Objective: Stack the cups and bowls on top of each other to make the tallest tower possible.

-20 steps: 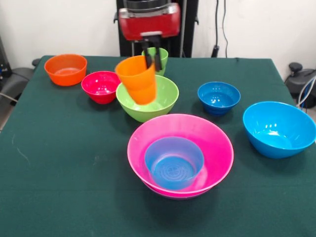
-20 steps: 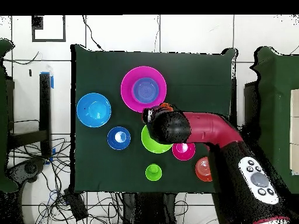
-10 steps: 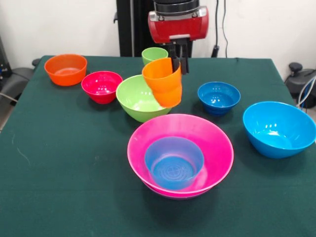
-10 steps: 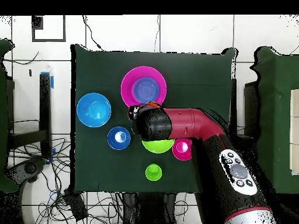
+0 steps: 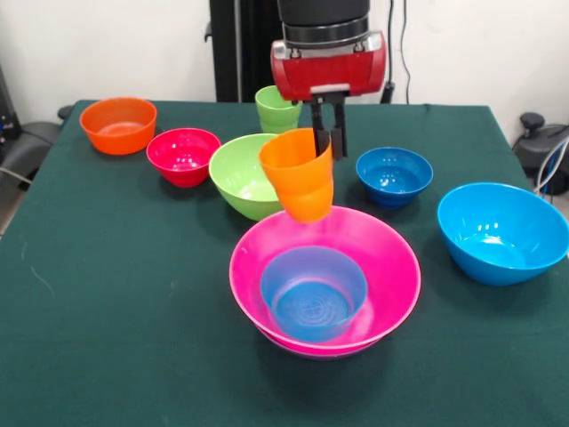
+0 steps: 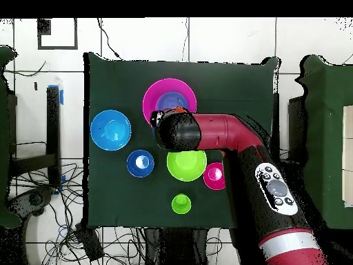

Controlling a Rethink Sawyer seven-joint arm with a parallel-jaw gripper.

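Scanning from the left of the front view, the orange bowl (image 5: pixel 118 124) and red bowl (image 5: pixel 183 156) sit on the green desk (image 5: pixel 107 294), then the lime bowl (image 5: pixel 249 175) with the green cup (image 5: pixel 276 108) behind it. All stand apart, untouched.

Next comes the orange cup (image 5: pixel 300 174), held in the air and tilted, its mouth leaning left and its base hanging over the far rim of the pink bowl (image 5: pixel 391 267). The hand (image 5: pixel 327 133) is clamped on the cup's right-hand rim, one finger inside the wall and one outside, so the cup hangs below and to the left of it. The cup looks light, thin and glossy; pinched at the rim alone it may swing or slip, and a hard squeeze would likely flex the wall. The rim is the sensible place to hold it, since that leaves the base free to drop into a bowl.

The light-blue bowl (image 5: pixel 313 292) nests in the pink bowl, just below and nearer than the cup's base, and seems the likely seat.

Farther right stand the dark-blue bowl (image 5: pixel 394 175) and the sky-blue bowl (image 5: pixel 502 231).
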